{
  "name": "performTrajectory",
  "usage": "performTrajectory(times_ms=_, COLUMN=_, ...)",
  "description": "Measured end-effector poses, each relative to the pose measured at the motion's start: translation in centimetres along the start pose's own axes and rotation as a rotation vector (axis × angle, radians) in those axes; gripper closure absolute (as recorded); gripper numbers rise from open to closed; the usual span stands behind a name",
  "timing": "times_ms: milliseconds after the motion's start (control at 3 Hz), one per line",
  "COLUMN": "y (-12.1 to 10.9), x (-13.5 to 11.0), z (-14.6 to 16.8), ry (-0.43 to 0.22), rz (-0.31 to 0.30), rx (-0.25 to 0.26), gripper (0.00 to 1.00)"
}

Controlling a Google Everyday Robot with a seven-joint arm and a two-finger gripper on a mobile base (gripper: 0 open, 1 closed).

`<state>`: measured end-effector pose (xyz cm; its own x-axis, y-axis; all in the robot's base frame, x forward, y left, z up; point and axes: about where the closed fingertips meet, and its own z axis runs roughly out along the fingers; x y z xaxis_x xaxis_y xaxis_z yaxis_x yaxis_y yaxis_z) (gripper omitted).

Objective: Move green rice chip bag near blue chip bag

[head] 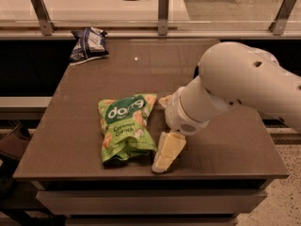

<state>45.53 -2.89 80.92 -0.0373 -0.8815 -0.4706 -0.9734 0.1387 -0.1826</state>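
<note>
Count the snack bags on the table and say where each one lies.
2. The green rice chip bag lies at the front centre of the table, beside the pincer. The blue chip bag sits at the far-left corner. The arm may hide more.

Crinkled glossy lime-green foil snack bag (126, 126). Smooth matt brown tabletop (141, 74). Smooth cream plastic gripper (162, 133) just right of bag, fingers apart.

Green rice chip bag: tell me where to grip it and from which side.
Probably grip the green rice chip bag by its edge on the picture's right, coming from that side: it lies flat, and the tool sits open beside that edge.
</note>
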Motion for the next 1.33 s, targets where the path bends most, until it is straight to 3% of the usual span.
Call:
performTrajectory(times_ms=1000, y=-0.03, x=0.13, z=-0.04, ry=-0.002, rz=0.002, rx=-0.008, gripper=0.00)
performTrajectory(times_ms=1333, y=-0.04, x=0.26, z=-0.02, ry=-0.002, rz=0.004, rx=-0.014, gripper=0.17)
